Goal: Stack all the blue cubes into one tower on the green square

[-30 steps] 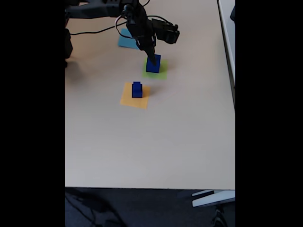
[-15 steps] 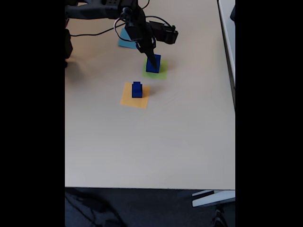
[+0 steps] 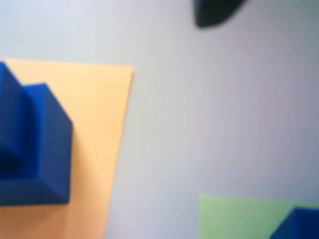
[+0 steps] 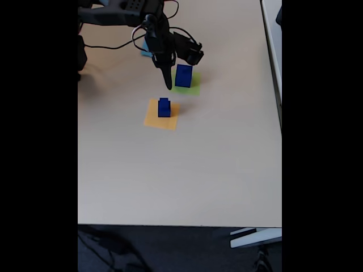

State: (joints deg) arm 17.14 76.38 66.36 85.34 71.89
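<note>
In the fixed view one large blue cube (image 4: 183, 75) stands on the green square (image 4: 193, 86). A small stepped stack of two blue cubes (image 4: 164, 107) sits on the orange-yellow square (image 4: 161, 115). My gripper (image 4: 169, 82) hangs just left of the large cube, pointing down, open and holding nothing. In the wrist view the two-cube stack (image 3: 30, 144) is at the left on the orange-yellow square (image 3: 94, 114). A corner of the large cube (image 3: 299, 224) and the green square (image 3: 234, 216) lie at the bottom right. One dark fingertip (image 3: 214, 12) shows at the top.
The light-blue square (image 4: 146, 50) is mostly hidden behind the arm at the back. A black cable (image 4: 113, 44) trails to the left. The wide beige table (image 4: 181, 170) stretches toward the front edge.
My gripper has opened wider and moved from above the large cube on the green square to the left and slightly toward the front. The cube stays in place.
</note>
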